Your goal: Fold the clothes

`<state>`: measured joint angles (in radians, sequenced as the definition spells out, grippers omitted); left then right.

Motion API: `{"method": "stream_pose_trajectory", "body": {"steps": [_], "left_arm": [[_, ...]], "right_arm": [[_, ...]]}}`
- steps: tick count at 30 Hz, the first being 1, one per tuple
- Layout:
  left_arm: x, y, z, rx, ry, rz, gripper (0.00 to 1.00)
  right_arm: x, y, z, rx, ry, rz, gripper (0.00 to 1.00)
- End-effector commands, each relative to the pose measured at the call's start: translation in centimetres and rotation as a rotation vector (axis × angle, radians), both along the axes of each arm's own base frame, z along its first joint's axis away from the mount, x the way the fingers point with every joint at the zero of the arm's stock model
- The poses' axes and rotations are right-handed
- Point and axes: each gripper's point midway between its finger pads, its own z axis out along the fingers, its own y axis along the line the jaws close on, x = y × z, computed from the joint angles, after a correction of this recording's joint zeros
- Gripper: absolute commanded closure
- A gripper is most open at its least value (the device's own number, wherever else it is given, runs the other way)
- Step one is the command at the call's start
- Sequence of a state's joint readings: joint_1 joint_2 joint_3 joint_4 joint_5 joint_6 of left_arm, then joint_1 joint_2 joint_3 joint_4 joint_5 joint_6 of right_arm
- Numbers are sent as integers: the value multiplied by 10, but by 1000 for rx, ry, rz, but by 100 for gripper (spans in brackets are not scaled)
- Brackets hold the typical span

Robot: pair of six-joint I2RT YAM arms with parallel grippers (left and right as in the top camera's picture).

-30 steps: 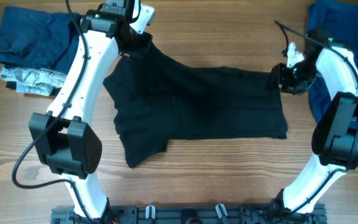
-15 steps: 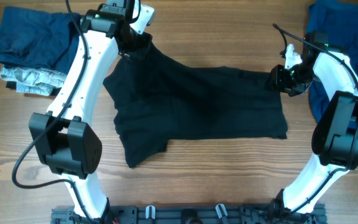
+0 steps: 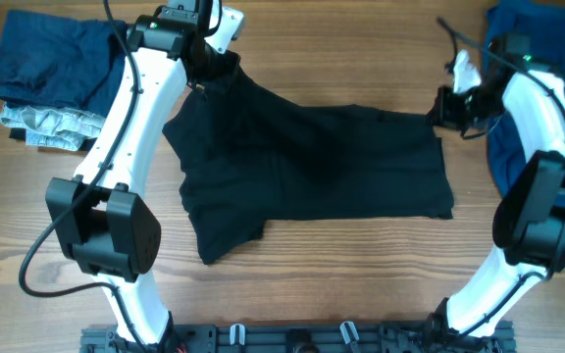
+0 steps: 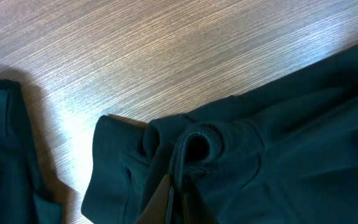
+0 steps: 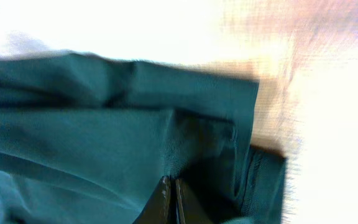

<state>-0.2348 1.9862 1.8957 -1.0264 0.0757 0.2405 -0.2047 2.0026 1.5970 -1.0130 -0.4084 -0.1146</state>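
I've got the black shirt (image 3: 312,162) partly lifted off the wooden table (image 3: 361,265), its far edge held up. My left gripper (image 3: 207,64) is pinched tight on the shirt's far-left corner, and the right gripper (image 3: 441,106) is clamped on its far-right corner. A folded navy stack (image 3: 52,64) sits off the shirt's left, and a blue garment (image 3: 557,34) off its right.

Left arm (image 3: 135,108): outstretched; left gripper (image 3: 209,64) pinched on black shirt (image 3: 312,162), far-left corner. Right arm (image 3: 549,127): bent; right gripper (image 3: 443,106) pinched on its far-right corner.
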Motion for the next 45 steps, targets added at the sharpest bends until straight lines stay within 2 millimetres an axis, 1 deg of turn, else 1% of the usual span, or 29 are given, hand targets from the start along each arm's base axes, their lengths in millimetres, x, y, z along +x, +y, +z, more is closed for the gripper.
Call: {"method": "stream_pose_trajectory", "body": {"steps": [1, 3, 5, 6, 7, 10, 11, 13, 14, 15, 16, 17, 18, 19, 22, 25, 26, 28, 29, 32, 34, 37, 39, 41, 45], "left_arm": [[4, -1, 18, -13, -51, 12, 96], [6, -1, 22, -16, -67, 13, 96], [13, 5, 32, 8, -116, 42, 96], [16, 10, 39, 18, -144, 70, 96], [22, 22, 55, 27, -202, 128, 96], [28, 34, 78, 13, -276, 166, 96], [29, 39, 88, 3, -304, 181, 96], [28, 41, 95, -15, -315, 201, 96], [27, 39, 94, -23, -310, 194, 96], [26, 37, 93, -29, -301, 188, 96], [23, 32, 90, -39, -282, 173, 96], [21, 30, 88, -43, -271, 165, 96], [20, 27, 87, -48, -264, 158, 96], [18, 25, 86, -53, -258, 150, 96], [17, 18, 86, -57, -256, 137, 96], [15, 12, 85, -57, -252, 123, 96], [14, 9, 85, -58, -252, 118, 96], [14, 7, 85, -59, -251, 114, 96], [14, 7, 85, -59, -251, 113, 96], [13, 6, 84, -61, -249, 116, 96], [13, 7, 84, -60, -246, 116, 96], [11, 7, 82, -57, -236, 116, 96], [10, 7, 81, -55, -232, 116, 96], [10, 7, 81, -54, -229, 116, 96], [10, 7, 81, -54, -228, 116, 96]], "right_arm": [[23, 2, 65, -10, -178, 35, 96], [29, 1, 75, -18, -208, 40, 96], [35, -3, 86, -41, -238, 40, 96], [38, -5, 92, -54, -253, 38, 96], [44, -9, 103, -66, -285, 32, 96], [50, -16, 119, -75, -323, 17, 96], [49, -17, 120, -75, -321, 13, 96], [44, -16, 117, -69, -294, 12, 96], [40, -15, 112, -64, -272, 13, 96], [36, -15, 107, -58, -246, 13, 87], [32, -13, 98, -51, -216, 14, 71], [30, -12, 91, -46, -198, 15, 58], [28, -11, 84, -42, -179, 17, 50], [27, -9, 77, -37, -163, 21, 45], [29, 3, 48, -19, -121, 49, 44], [48, 22, 21, -20, -138, 95, 45], [60, 36, 8, -23, -161, 129, 45], [72, 50, -10, -41, -166, 138, 46], [78, 56, -23, -67, -165, 142, 46], [91, 76, -50, -129, -182, 181, 46], [97, 84, -66, -191, -182, 183, 46], [100, 89, -84, -271, -175, 181, 46], [100, 89, -88, -302, -168, 165, 48], [100, 83, -90, -351, -157, 144, 50], [95, 65, -92, -446, -125, 110, 50]]}}
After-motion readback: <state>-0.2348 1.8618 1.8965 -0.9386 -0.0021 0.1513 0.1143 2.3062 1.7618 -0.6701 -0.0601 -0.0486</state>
